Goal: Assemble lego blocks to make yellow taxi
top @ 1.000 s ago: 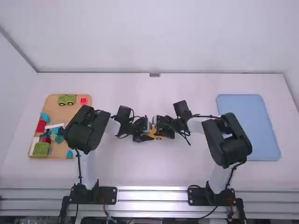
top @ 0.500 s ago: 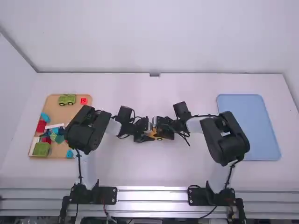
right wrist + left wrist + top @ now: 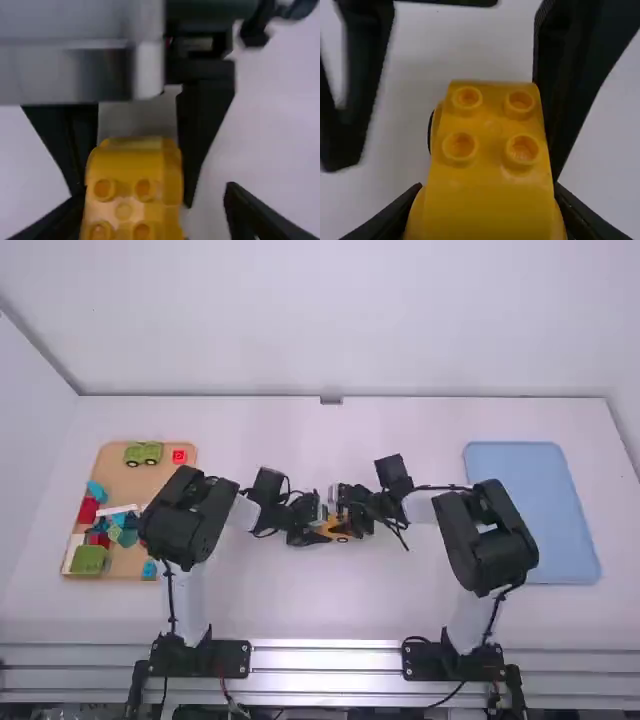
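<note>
Yellow plastic taxi build (image 3: 490, 172), over the middle of the white table (image 3: 330, 610); grippers partly cover it in the high view, and both wrist views cut it off below. Left gripper (image 3: 321, 524) closed on its sides. Right gripper (image 3: 346, 513) open around it, one finger close alongside, contact unclear, the other apart. Smooth plastic, rounded edges, hollow round studs.

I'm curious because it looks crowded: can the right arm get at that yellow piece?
Probably yes: the right gripper is open around the yellow piece, though the left gripper clamping it may leave little room.
</note>
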### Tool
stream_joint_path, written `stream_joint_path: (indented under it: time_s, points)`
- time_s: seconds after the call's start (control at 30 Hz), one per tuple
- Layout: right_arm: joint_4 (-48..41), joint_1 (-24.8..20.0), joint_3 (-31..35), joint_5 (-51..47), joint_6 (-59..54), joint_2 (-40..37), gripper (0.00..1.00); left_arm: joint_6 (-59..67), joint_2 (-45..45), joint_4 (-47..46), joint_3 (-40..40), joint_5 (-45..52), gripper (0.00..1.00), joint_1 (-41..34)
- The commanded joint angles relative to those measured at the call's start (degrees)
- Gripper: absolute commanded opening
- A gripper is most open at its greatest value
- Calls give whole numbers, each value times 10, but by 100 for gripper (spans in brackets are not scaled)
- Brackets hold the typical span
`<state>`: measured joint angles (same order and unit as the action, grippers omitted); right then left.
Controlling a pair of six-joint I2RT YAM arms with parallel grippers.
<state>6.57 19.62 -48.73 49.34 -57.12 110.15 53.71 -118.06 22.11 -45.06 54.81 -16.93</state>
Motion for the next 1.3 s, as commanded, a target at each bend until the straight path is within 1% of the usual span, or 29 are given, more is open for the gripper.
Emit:
stream_joint_path:
  time_s: [0.0,0.07,0.13,0.17,0.2,0.23,0.27,0.3,0.33,0.37,0.4,0.43,0.5,0.57,0.7,0.83,0.87,0.9,1.0,1.17,1.27]
  points:
    - [3,-23,-4,58,3,-28,75,12,-10,-7,7,-4,2,-7]
    - [0,-44,-4,90,3,-37,85,12,-10,-6,7,-4,2,-7]
    - [-9,-55,-4,103,3,-42,90,12,-10,-4,7,-4,4,-7]
    - [-15,-63,-4,108,2,-46,93,12,-10,-3,7,-4,8,-7]
    - [-23,-70,-4,111,1,-48,96,12,-10,-2,7,-4,14,-7]
    - [-31,-76,-3,111,-3,-49,99,12,-10,0,7,-4,28,-7]
    - [-41,-82,-4,109,-4,-49,98,12,-10,1,7,-4,38,-7]
    - [-46,-85,-3,108,-6,-49,98,12,-10,3,7,-4,45,-7]
    - [-61,-90,-3,106,-13,-49,98,6,-10,7,7,-4,58,-7]
    - [-78,-94,-2,106,-26,-49,99,-5,-10,12,7,-5,66,-7]
    - [-86,-96,-2,106,-35,-49,99,-11,-10,16,7,-7,76,-7]
    - [-103,-100,1,106,-54,-49,99,-34,-10,25,7,-21,99,-7]
    - [-107,-107,14,85,-63,-49,98,-43,-3,21,7,-45,99,-7]
    - [-94,-109,26,67,-55,-49,99,-42,5,10,7,-49,99,-6]
    - [-24,-109,65,45,-11,-44,98,-38,31,-19,7,-49,99,-6]
    - [44,-95,83,35,40,-19,99,-38,68,-64,6,-48,99,3]
    - [68,-85,84,33,57,-4,99,-38,86,-89,3,-50,99,8]
    - [73,-82,84,33,59,-1,99,-38,90,-96,2,-51,99,10]
    - [112,-54,87,33,59,20,99,-28,140,-168,-4,-75,99,33]
    - [151,-18,92,20,65,28,99,17,202,-247,-4,-76,99,75]
    - [180,1,92,-10,110,31,98,12,244,-286,-4,-56,99,113]
